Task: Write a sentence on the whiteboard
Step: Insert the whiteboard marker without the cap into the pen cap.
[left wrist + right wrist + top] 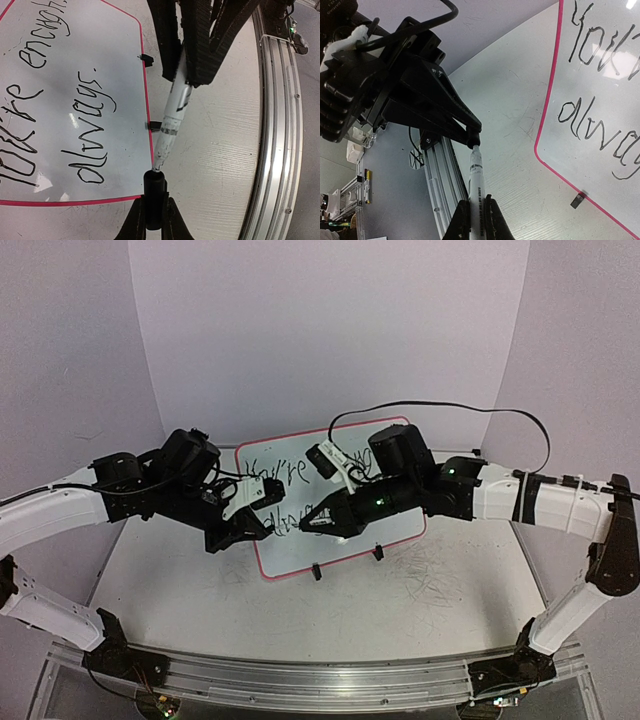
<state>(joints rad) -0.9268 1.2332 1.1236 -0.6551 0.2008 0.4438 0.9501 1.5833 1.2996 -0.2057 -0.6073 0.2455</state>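
Left tool (154,206) gripping black cap (154,182), right tool (476,202) gripping white marker (476,175), tip at cap mouth, beside lettered whiteboard (127,75)

Top external: high at the near edge, looking down and forward across the table (385,620) at the whiteboard (290,552); wrist views: close, facing each other along the marker (172,115) and cap (154,192); shared across all: whiteboard corner.

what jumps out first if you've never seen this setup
In front of the whiteboard the right gripper holds a white marker, its tip meeting a black cap pinched in the left gripper. Behind them the sentence "You're enough. always." stands in black handwriting.
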